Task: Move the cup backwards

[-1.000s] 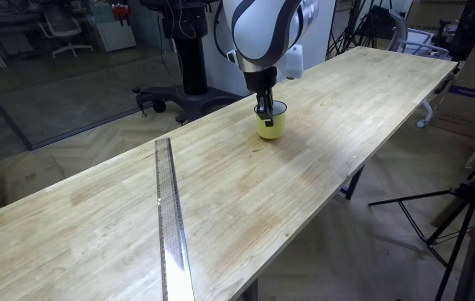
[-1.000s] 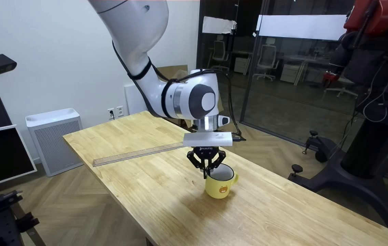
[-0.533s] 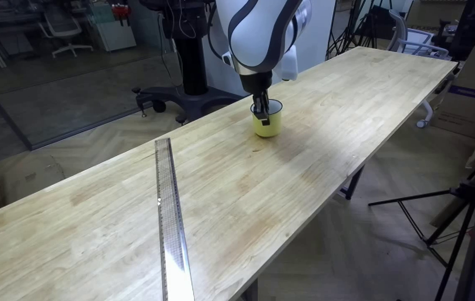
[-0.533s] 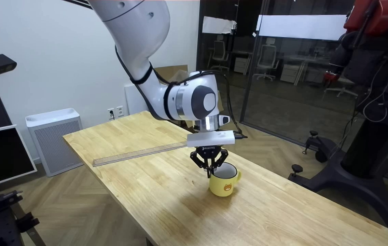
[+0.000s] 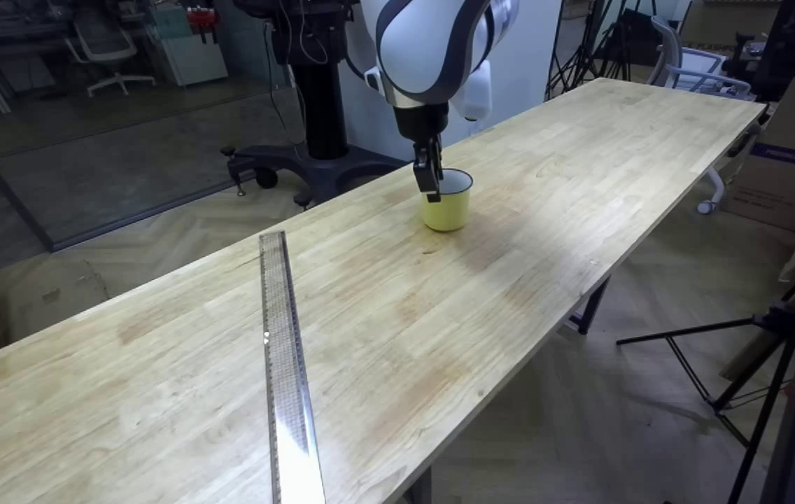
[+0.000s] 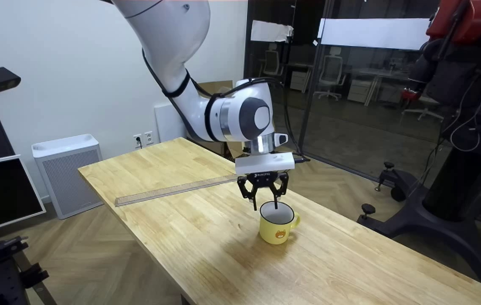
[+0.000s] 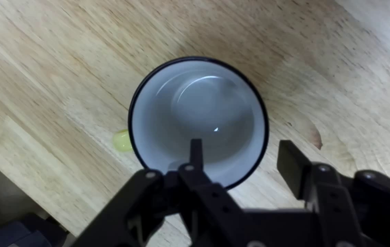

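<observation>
The yellow cup [image 6: 273, 233], with a dark rim, a white inside and a small bear face on its side, stands upright on the wooden table. It shows in both exterior views, and its handle [image 6: 296, 220] sticks out to the right in an exterior view. My gripper [image 6: 266, 208] is over the cup's rim with its fingers spread apart. In the wrist view one of the fingers [image 7: 196, 154] is over the cup's mouth, while the opposite pad [image 7: 289, 168] hangs outside the wall. A gap shows between the wall and that outer pad; nothing is gripped.
A long transparent ruler [image 5: 287, 364] lies across the table [image 5: 509, 266], away from the cup. The table's long edge runs close by the cup, with a dark wheeled stand [image 5: 320, 150] on the floor beyond it.
The cup shifted slightly in the first half second and then stayed about where it was. My gripper's fingers have since parted from its wall, and the hand has risen a little.
</observation>
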Tool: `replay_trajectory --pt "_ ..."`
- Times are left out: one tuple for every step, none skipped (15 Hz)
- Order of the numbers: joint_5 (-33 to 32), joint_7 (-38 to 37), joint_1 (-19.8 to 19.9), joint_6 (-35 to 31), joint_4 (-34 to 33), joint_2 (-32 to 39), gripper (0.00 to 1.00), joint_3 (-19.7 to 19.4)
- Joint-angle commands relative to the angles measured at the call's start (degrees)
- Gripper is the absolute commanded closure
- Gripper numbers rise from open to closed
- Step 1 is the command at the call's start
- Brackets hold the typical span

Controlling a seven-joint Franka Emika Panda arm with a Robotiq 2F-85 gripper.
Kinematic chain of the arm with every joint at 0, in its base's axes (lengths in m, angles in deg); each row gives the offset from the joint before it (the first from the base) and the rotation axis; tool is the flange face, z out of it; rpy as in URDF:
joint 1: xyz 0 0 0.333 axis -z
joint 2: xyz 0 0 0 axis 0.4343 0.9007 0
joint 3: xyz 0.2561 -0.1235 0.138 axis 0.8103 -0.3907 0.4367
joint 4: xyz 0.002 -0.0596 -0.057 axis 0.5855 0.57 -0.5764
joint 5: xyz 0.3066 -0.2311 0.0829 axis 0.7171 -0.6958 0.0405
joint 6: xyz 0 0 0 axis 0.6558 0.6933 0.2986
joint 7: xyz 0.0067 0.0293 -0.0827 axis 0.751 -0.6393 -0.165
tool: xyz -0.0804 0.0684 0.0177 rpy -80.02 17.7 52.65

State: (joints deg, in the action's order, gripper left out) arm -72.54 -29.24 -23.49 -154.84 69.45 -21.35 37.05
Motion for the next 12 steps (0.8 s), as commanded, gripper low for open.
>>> replay_trajectory --pt "-0.39 -2.57 -0.22 -0.41 2.43 -3.57 0.09 -0.20" --pt "0.19 -3.12 -0.16 0.36 3.22 -4.74 0.03 -0.02" --pt "0.87 -3.66 -0.07 1.33 3.94 -5.77 0.00 0.19" --pt "2.64 -3.82 0.43 4.16 5.15 -7.46 0.00 1.00" --pt "4.34 -3.36 1.04 6.34 6.36 -8.87 0.00 1.84" --pt "5.83 -3.95 1.16 8.70 7.96 -10.59 0.00 2.02" --pt "7.25 -4.50 1.29 10.66 9.26 -12.07 0.00 2.16" --pt "8.59 -5.37 1.38 12.36 10.72 -13.70 0.00 2.10" --pt "9.83 -6.28 1.44 13.91 11.87 -15.14 0.00 1.98" --pt "10.73 -6.72 1.52 15.19 13.01 -16.48 0.00 1.90" --pt "11.34 -7.47 1.48 16.34 14.05 -17.76 0.00 1.72" --pt "12.39 -8.35 1.54 18.24 14.73 -18.78 0.00 1.70"
